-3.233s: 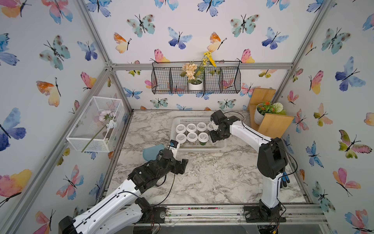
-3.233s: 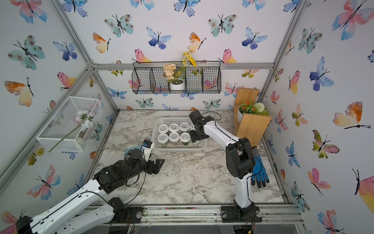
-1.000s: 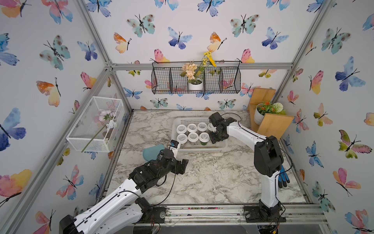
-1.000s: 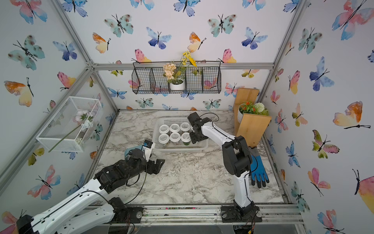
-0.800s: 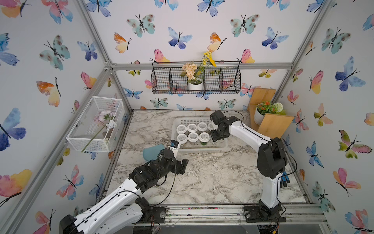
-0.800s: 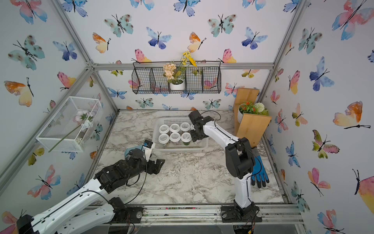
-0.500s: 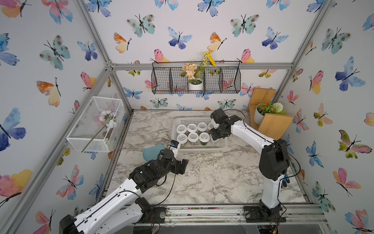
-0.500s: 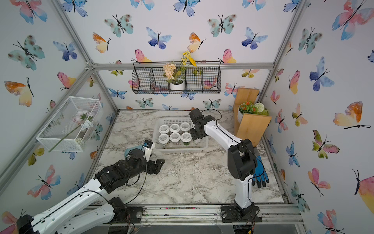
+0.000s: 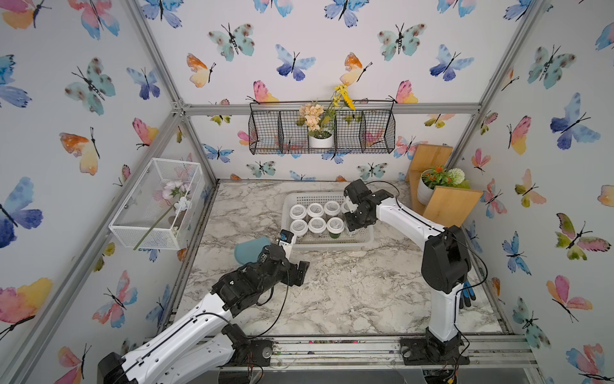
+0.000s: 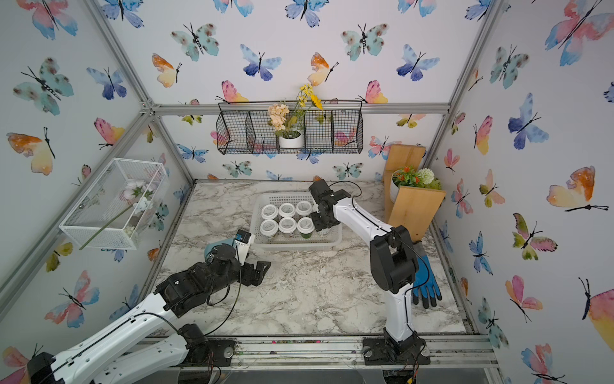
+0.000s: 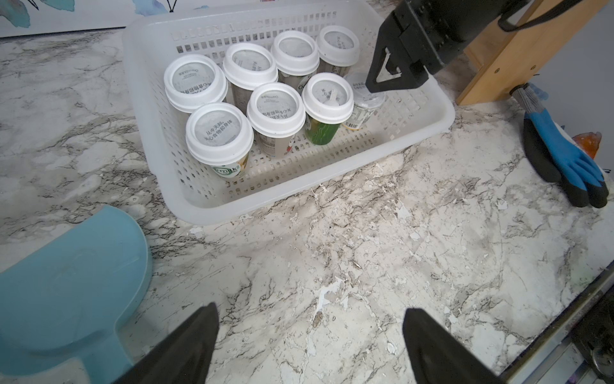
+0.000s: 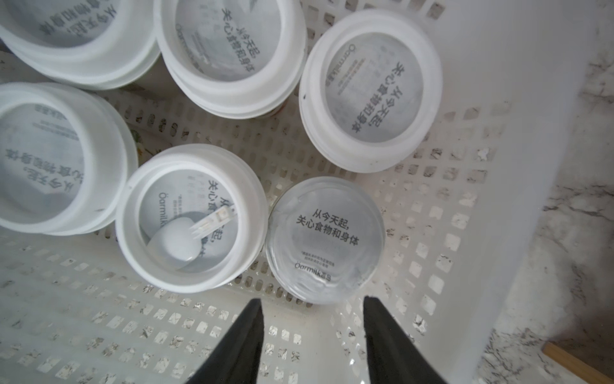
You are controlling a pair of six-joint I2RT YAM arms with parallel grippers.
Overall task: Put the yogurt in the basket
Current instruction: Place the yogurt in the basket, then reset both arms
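Note:
The white perforated basket stands on the marble top with several yogurt cups upright inside it. Most have white-rimmed lids. One flat-lidded yogurt cup stands at the basket's right end. My right gripper hangs over that end. Its fingers are apart, and only the basket floor shows between them. Its tips are at the near edge of the flat lid. My left gripper is open and empty above the marble in front of the basket.
A teal plastic scoop lies left of my left gripper. A blue and black glove lies by the right wall. A wooden stand with a potted plant fills the back right corner.
The right gripper has shifted slightly back and forth over the basket's right end and sits about where it was. The left arm has not moved.

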